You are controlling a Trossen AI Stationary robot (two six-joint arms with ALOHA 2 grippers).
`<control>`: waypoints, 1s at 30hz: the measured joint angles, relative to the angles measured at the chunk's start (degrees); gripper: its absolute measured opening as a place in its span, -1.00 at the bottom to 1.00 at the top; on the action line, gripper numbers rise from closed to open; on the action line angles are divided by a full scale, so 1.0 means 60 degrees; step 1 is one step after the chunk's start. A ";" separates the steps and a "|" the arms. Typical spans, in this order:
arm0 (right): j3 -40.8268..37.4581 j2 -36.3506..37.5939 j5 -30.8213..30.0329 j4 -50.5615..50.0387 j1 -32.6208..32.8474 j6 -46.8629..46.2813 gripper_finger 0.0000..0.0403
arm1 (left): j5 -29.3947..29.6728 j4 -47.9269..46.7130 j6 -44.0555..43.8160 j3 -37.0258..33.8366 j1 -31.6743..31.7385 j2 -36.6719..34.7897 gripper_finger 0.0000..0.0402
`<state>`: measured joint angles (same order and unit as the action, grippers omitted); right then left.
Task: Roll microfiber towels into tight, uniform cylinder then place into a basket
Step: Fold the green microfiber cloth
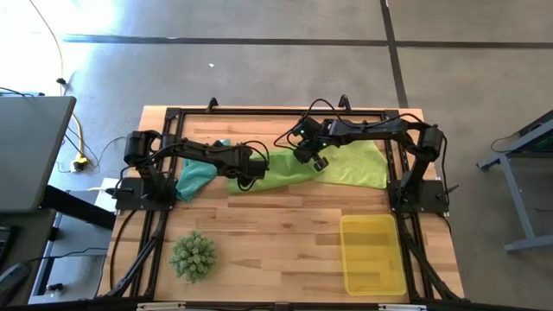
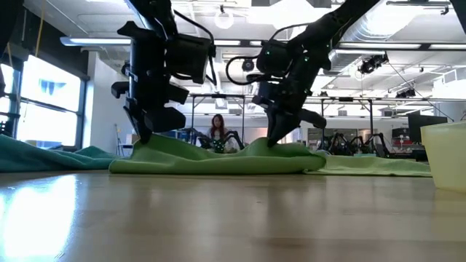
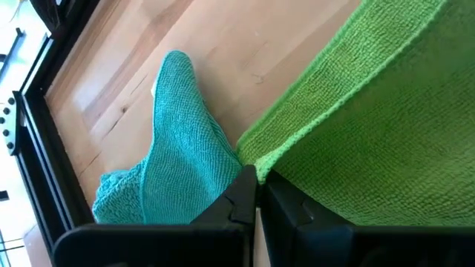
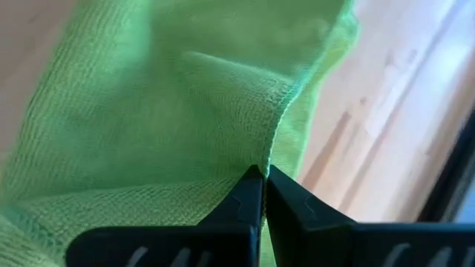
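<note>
The left gripper (image 3: pixel 256 182) was pinched closed on the hem of the bright green microfiber towel (image 1: pixel 285 168), and the right gripper (image 4: pixel 263 178) clamped its opposite edge. The towel lay mid-table, far from the translucent yellow plastic basket (image 1: pixel 373 256). Soft and limp, it probably sags unless held at its corners.

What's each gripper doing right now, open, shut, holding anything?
Left gripper: shut on the bright green towel, pinching its edge beside the teal towel.
Right gripper: shut on the same bright green towel, pinching a fold.
</note>
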<state>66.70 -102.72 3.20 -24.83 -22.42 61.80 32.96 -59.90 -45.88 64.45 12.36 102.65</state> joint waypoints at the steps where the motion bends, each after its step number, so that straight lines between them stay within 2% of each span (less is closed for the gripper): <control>1: 0.0000 0.0000 0.0000 0.0090 -0.0017 0.0015 -1.00 | 0.0077 -0.0007 -0.0032 0.0000 0.0000 0.0000 -0.99; 19: 0.0000 0.0000 0.0000 0.0406 -0.0031 -0.0028 -1.00 | 0.0624 -0.0768 -0.0753 0.0000 0.0000 0.0000 -0.99; 26: 0.0000 0.0000 0.0004 0.1140 -0.0035 -0.1228 -1.00 | 0.0620 -0.0739 -0.0752 0.0000 0.0000 0.0000 -0.99; 30: 0.0000 0.0000 0.0004 0.1224 -0.0035 -0.1270 -1.00 | 0.0620 -0.0726 -0.0671 0.0000 0.0000 0.0000 -0.99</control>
<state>66.70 -102.72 3.22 -17.48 -22.63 54.18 36.69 -64.25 -49.91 64.45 12.36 102.65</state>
